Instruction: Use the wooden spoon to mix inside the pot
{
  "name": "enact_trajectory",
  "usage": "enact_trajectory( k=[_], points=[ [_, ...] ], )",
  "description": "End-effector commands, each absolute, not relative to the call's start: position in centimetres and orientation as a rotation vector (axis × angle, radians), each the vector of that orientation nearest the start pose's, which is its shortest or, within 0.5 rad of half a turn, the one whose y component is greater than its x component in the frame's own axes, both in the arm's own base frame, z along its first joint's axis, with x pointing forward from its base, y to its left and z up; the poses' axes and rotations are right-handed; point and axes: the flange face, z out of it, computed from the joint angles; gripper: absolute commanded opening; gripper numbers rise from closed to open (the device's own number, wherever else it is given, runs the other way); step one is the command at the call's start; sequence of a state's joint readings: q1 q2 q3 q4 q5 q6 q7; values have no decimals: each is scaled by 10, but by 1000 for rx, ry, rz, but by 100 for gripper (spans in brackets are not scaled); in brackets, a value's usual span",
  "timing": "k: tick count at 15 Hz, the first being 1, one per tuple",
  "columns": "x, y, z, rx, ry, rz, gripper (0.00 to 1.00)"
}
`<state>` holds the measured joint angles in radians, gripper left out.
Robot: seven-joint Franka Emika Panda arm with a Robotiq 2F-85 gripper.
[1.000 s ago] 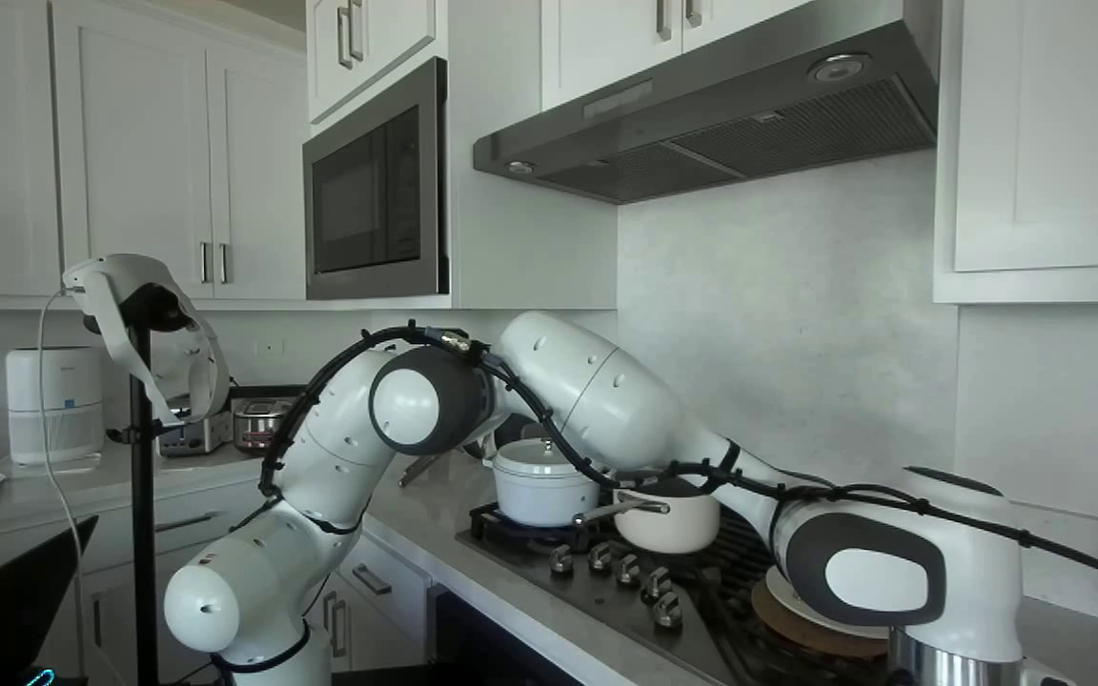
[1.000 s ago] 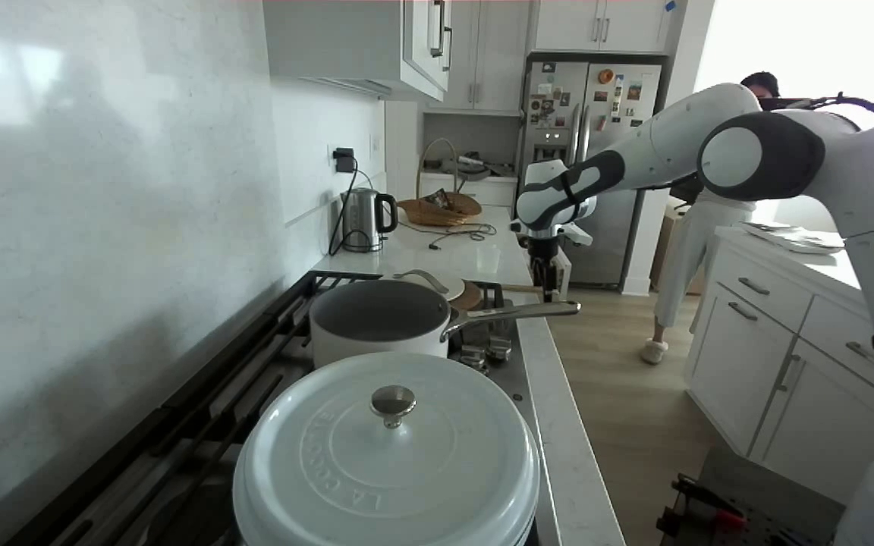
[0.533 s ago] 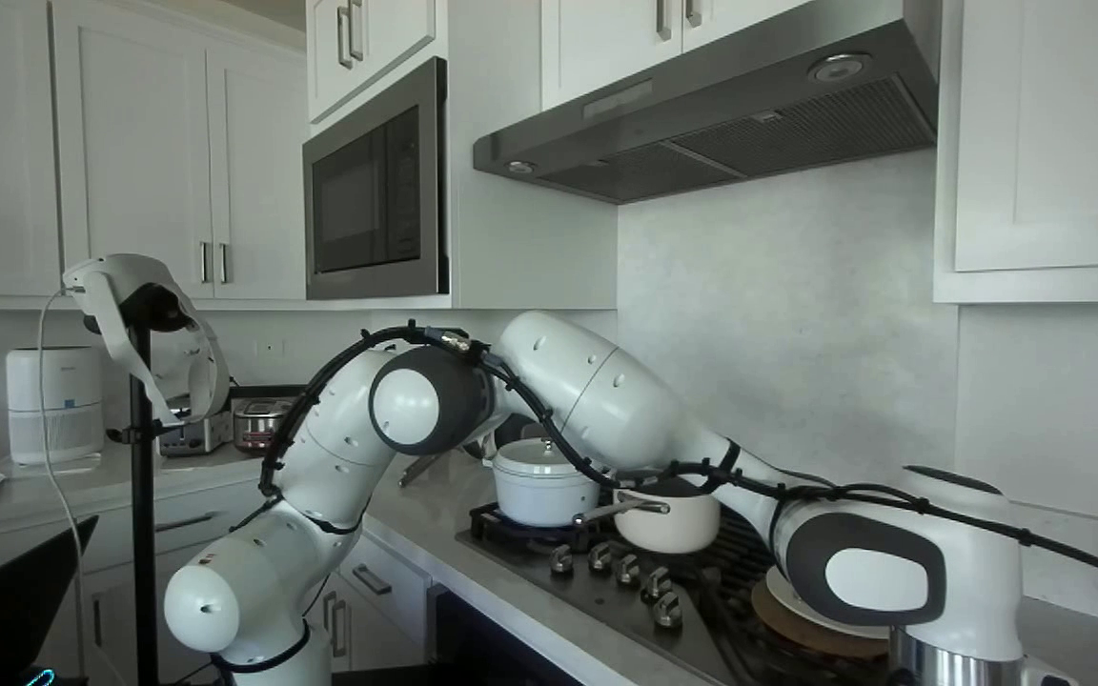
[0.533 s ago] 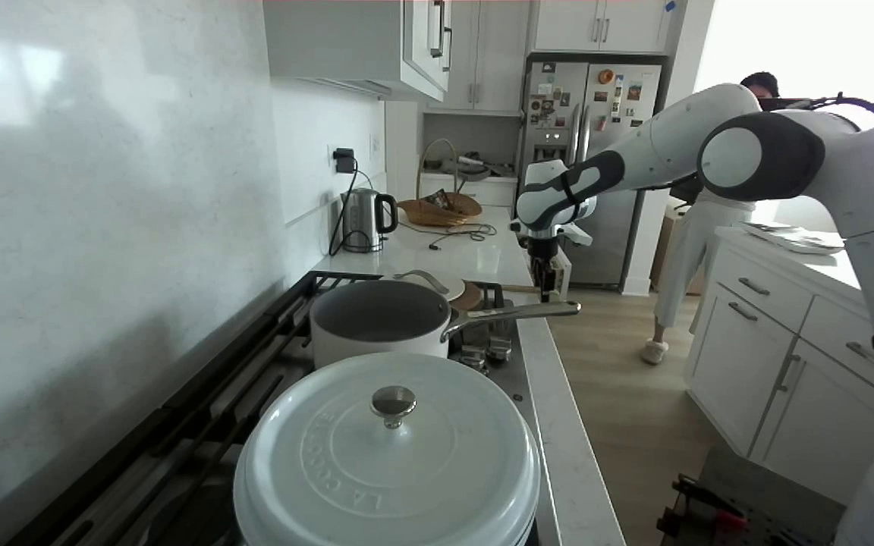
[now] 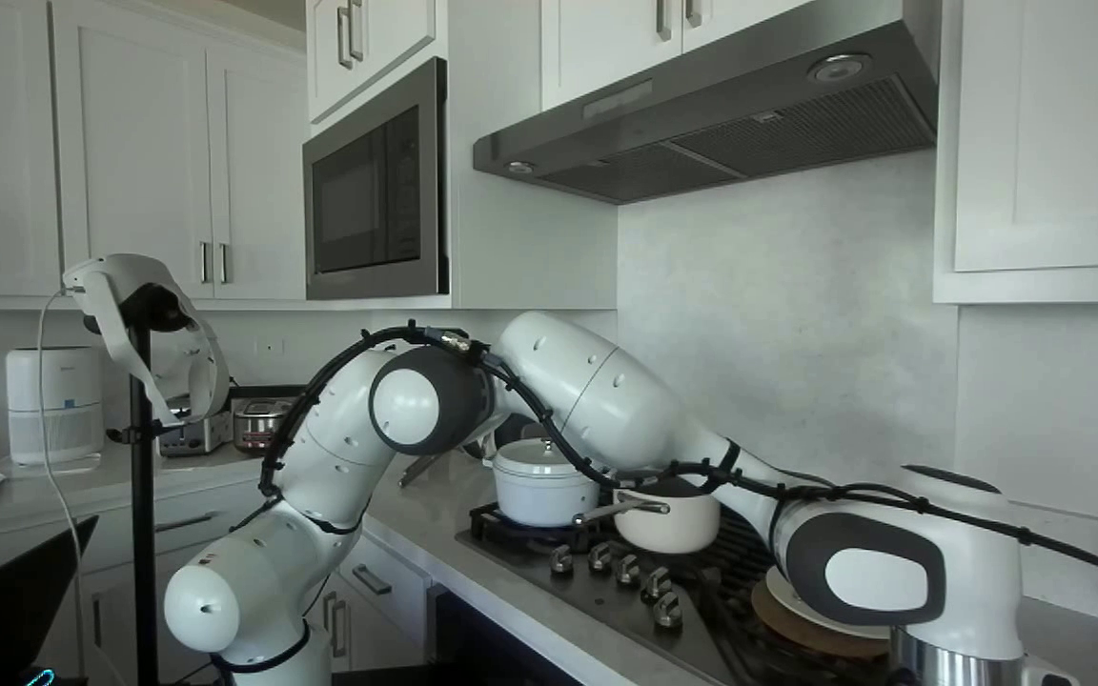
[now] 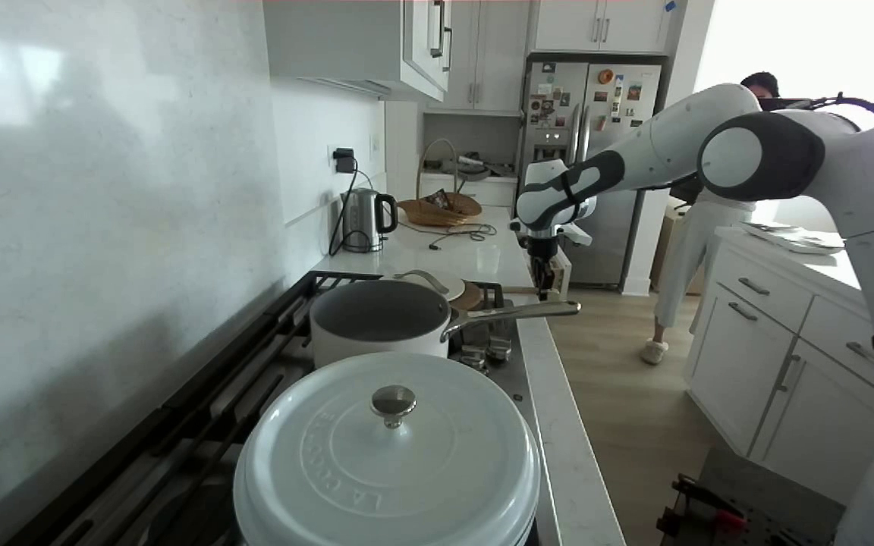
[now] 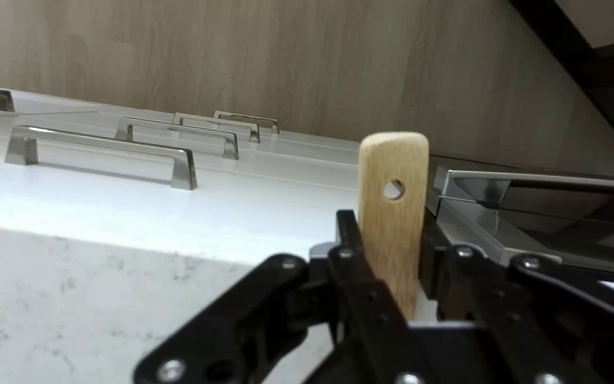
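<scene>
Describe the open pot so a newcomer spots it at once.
Start at the stove set into the counter. The open pot stands on it, next to the lidded pot. Unlike that neighbour, it shows a grey inside and has one long metal handle.

A kettle (image 6: 361,221) stands near a basket (image 6: 433,214) on the counter (image 6: 437,260), a magnet-dotted fridge (image 6: 600,136) beyond and a partly hidden person (image 6: 695,250) to its right, as I see it in an exterior view. In an exterior view I also get a microwave (image 5: 373,195), a hood (image 5: 721,119) over the stove (image 5: 597,602) and a headset (image 5: 125,276) on a stand (image 5: 143,534). My wrist view catches metal handles (image 7: 104,142) on white fronts (image 7: 99,202).
</scene>
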<state>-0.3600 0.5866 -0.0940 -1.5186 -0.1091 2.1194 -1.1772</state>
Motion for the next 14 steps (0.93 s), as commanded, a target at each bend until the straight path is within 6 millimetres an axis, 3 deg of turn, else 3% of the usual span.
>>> enact_trajectory(
  k=[1,4,10,14],
  points=[
    [632,-301,328,-2996,-1271,123,7],
    [635,-301,342,-3022,-1193,121,7],
    [626,-294,421,-3152,-1002,7,7],
    [616,-280,465,-3292,-939,71,7]
  ],
)
